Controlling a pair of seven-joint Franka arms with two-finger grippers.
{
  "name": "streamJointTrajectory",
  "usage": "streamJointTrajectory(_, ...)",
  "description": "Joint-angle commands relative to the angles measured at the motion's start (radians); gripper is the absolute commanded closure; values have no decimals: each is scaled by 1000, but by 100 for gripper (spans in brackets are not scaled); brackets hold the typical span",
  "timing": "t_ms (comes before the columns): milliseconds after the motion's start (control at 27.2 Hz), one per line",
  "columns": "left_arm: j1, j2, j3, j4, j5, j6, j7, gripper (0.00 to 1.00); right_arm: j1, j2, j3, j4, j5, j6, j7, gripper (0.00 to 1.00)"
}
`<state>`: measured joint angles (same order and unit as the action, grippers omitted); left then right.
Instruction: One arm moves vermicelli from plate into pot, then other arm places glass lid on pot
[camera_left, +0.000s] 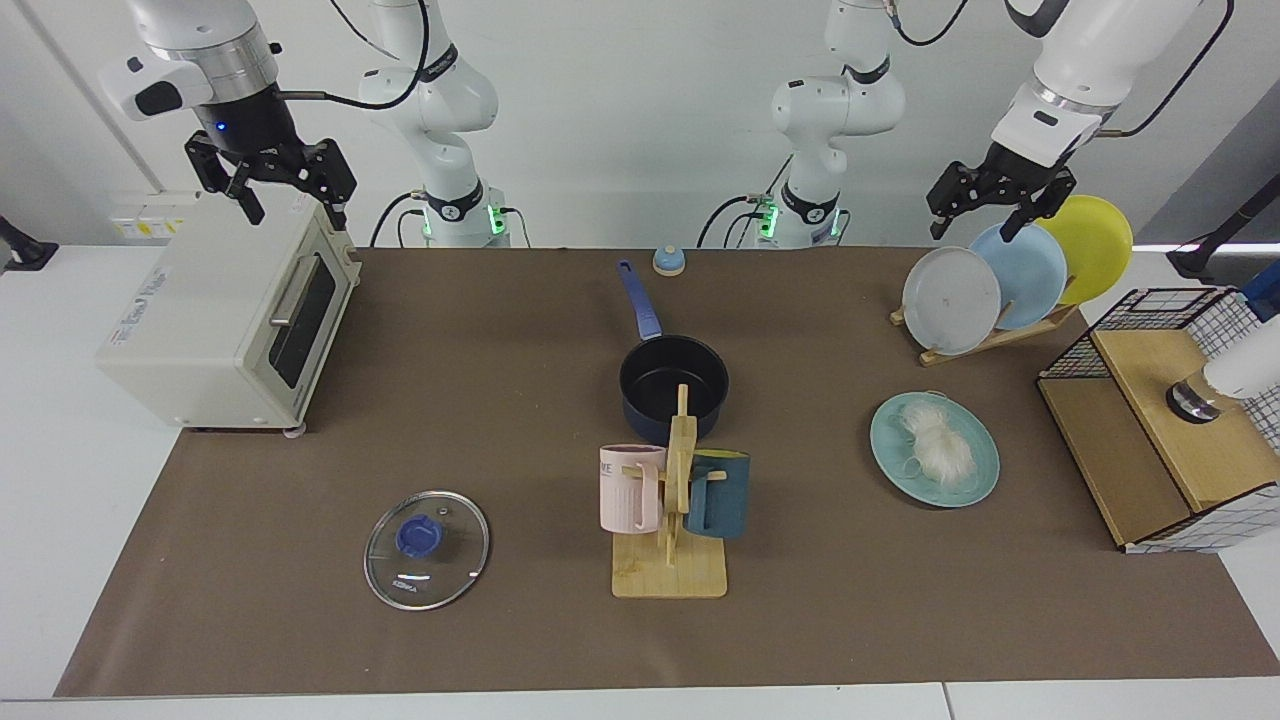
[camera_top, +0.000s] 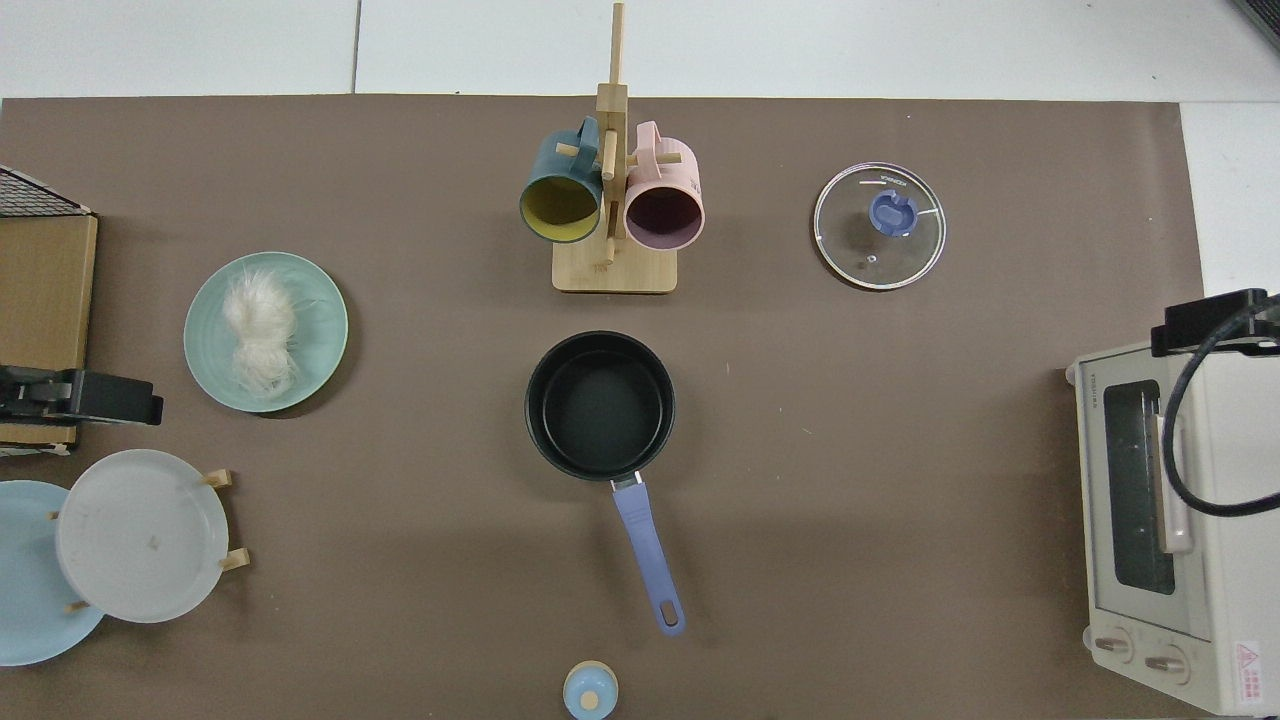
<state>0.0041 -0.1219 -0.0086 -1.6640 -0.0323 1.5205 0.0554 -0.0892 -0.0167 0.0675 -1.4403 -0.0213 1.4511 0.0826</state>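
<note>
Two Franka arms hang above the worktop (camera_left: 500, 420) with the task not yet begun: the left gripper (camera_left: 985, 205), fingers spread and holding nothing, hovers high beside the rack of grey, light-blue and yellow plates (camera_left: 1010, 280), while the right gripper (camera_left: 270, 190), likewise spread and empty, waits above the toaster oven (camera_left: 230, 320). Well below the left gripper and nearer the camera, the vermicelli (camera_left: 938, 445) lies in a loose bundle on the teal plate (camera_left: 985, 480); the empty pot (camera_left: 673, 385) stands farther off toward the worktop's middle, its handle pointing back toward the arms' bases. The glass lid (camera_left: 427, 548) lies flat, knob up, far below and in front of the right gripper. The left arm, being nearer the noodles, looks the natural one to go first. A clean pick would probably mean descending straight over the thick middle of the bundle, closing across the strands rather than along them, and pinching low enough to gather the stray loops without scraping the plate. The carry should then clear the pot's rim and steer behind the mug stand (camera_left: 672, 520), which stands just in front of the pot.
</note>
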Motion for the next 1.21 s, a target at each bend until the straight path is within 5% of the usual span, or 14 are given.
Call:
streamJointTrajectory(0,-10,-16,10,-14,11,20,0,0,-12,-12,3,-12,12,5,-18,0)
streamJointTrajectory(773,-15,-18,-4,-2,49,-10,-6,0,-14,-15,2,-12,12,-6,-18,0)
streamJointTrajectory(994,-15,11,7,-17,14,151,-3,0,-24,-17,0,-14,11,-17,-21,0)
streamJointTrajectory(1178,-4,117,10,-11,19,317,-5,0,-18,-9,0,-5,-5,-17,-23,0)
